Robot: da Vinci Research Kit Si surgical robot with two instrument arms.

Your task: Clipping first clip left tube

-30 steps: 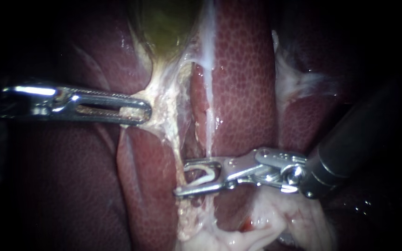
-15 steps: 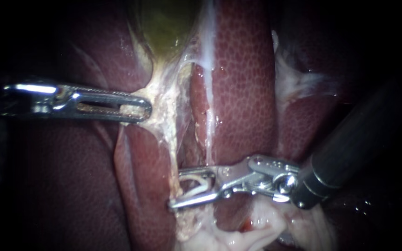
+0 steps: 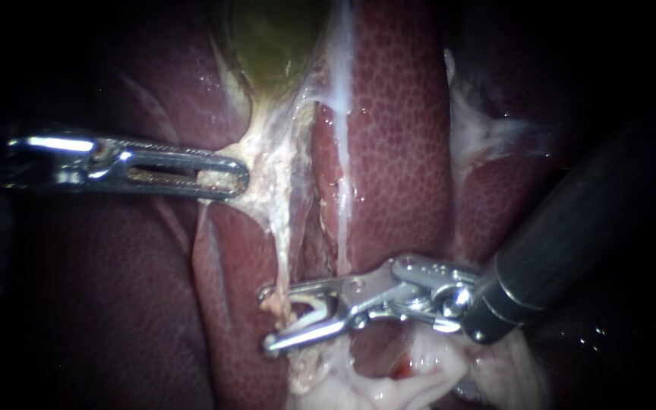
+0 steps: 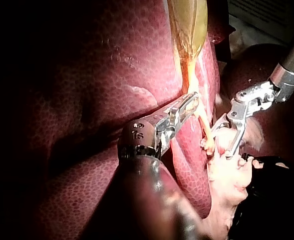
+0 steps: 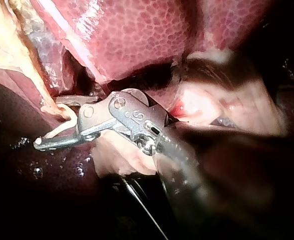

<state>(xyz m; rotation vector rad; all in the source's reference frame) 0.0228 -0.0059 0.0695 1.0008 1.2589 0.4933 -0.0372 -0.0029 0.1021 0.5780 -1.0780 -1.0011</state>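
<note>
Endoscope: red liver (image 3: 396, 137) all round. My left instrument's (image 3: 241, 181) claw is clamped on pale tissue (image 3: 267, 163) under the gallbladder (image 3: 271, 38). My right instrument's (image 3: 266, 320) spread claw carries a white clip (image 3: 316, 307), the frayed left tube (image 3: 282, 254) between its tips. Left wrist adds black sheeting (image 4: 277, 205) beyond that claw. Right wrist: tube lies against the clip.

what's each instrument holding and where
Left instrument: pale tissue under the gallbladder, by its edge. Right instrument: white clip between its jaws, astride the left tube.
</note>
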